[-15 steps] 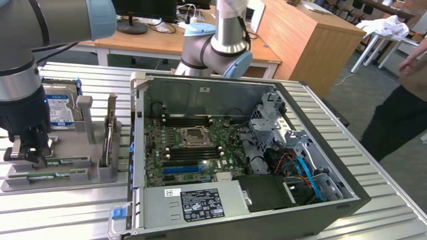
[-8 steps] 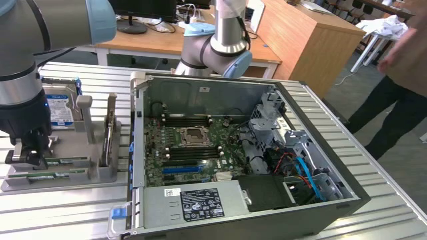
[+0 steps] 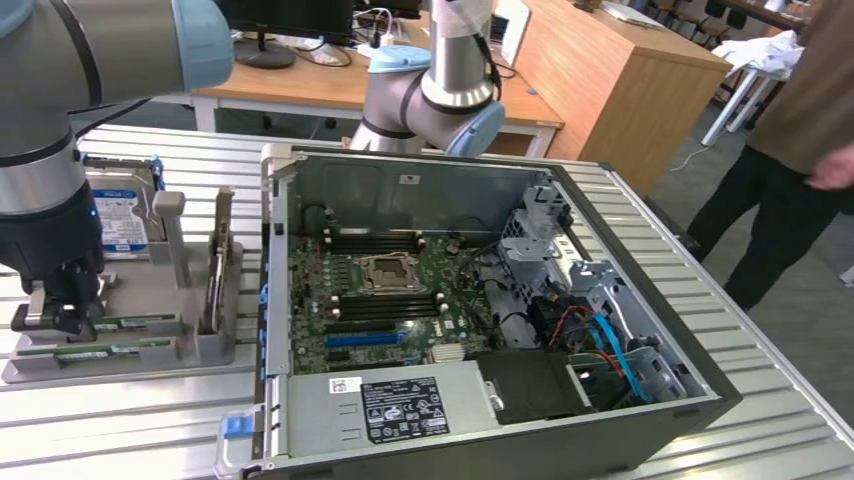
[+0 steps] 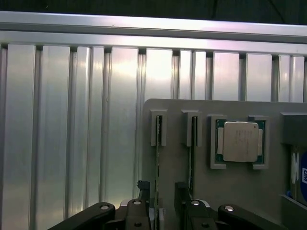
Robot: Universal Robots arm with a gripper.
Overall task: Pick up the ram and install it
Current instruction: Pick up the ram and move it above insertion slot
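Two neighbours beside ram [image 4: 158,158]: second stick [image 4: 193,158], processor [image 4: 240,141].

1. Exterior camera sat high off the near side of the slatted table [image 3: 187,145], set well back and looking down across the open computer case [image 3: 400,185].
2. Wrist camera rode just behind the gripper [image 4: 162,191], staring straight down, close over the grey tray [image 4: 230,191].
3. Both caught that tray, at the exterior view's left, and the table.
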